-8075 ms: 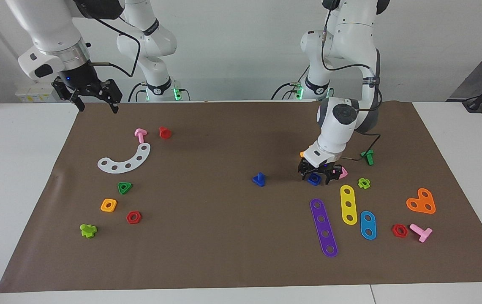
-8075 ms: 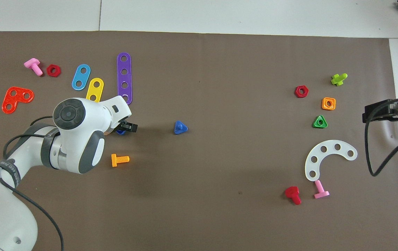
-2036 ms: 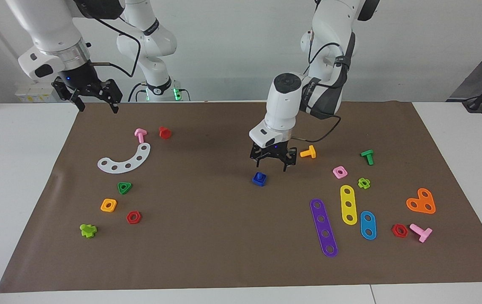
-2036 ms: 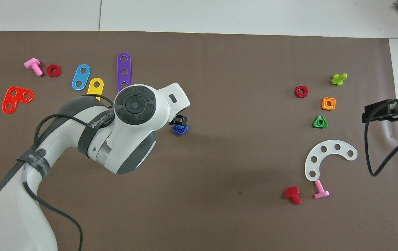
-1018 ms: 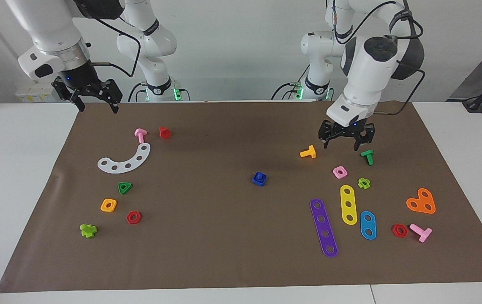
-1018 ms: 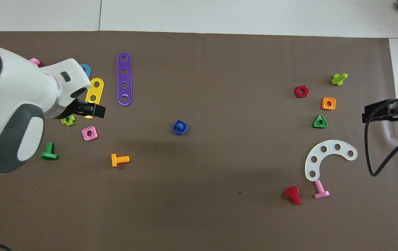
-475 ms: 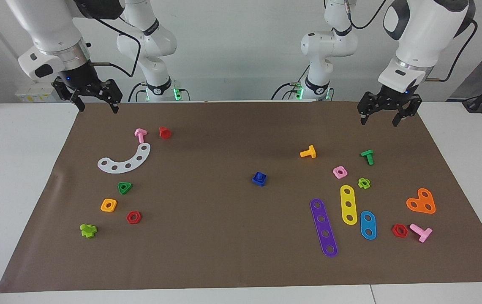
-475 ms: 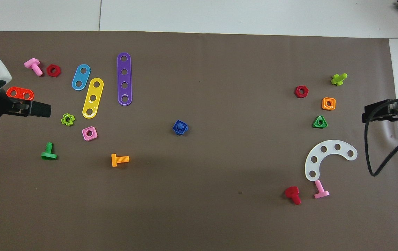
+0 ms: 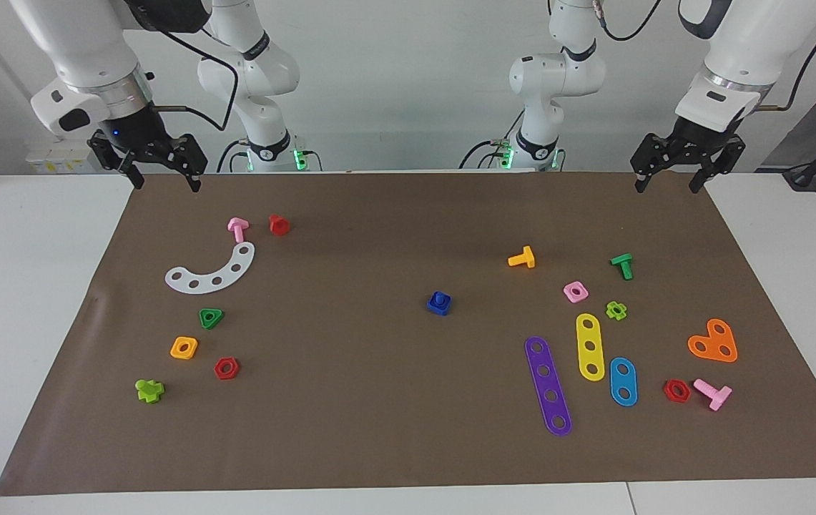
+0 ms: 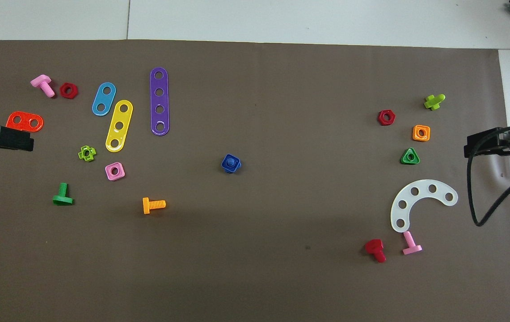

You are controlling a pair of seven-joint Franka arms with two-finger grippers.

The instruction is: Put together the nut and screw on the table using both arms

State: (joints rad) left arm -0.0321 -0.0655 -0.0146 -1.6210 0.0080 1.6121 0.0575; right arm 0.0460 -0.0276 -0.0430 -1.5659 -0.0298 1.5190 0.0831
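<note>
My right gripper (image 9: 166, 184) hangs over the side edge of the brown mat (image 9: 379, 400) at my right arm's end of the table (image 9: 21, 300), about halfway along that edge. In the facing view that puts it at about ten o'clock from the blue pair. Its jaws are spread wide and hold nothing, and nothing touches them. The pink bolt (image 9: 237, 229) lies on the mat at about five o'clock from it, well apart.

Near the middle of the mat sits the nut (image 9: 439, 308), flat on the surface. The screw (image 9: 440, 296) pokes its stem up through the nut's hole, so the two are together. From the overhead view the stem shows as a round knob inside the square outline. I cannot tell how far down the nut is seated. The orange bolt (image 9: 522, 257) lies at about two o'clock from them.

My left gripper (image 9: 666, 187) hangs over the middle of the mat's side edge at my left arm's end. In the facing view it is at about two o'clock from the blue pair. Its jaws are also spread wide, empty and touching nothing.
</note>
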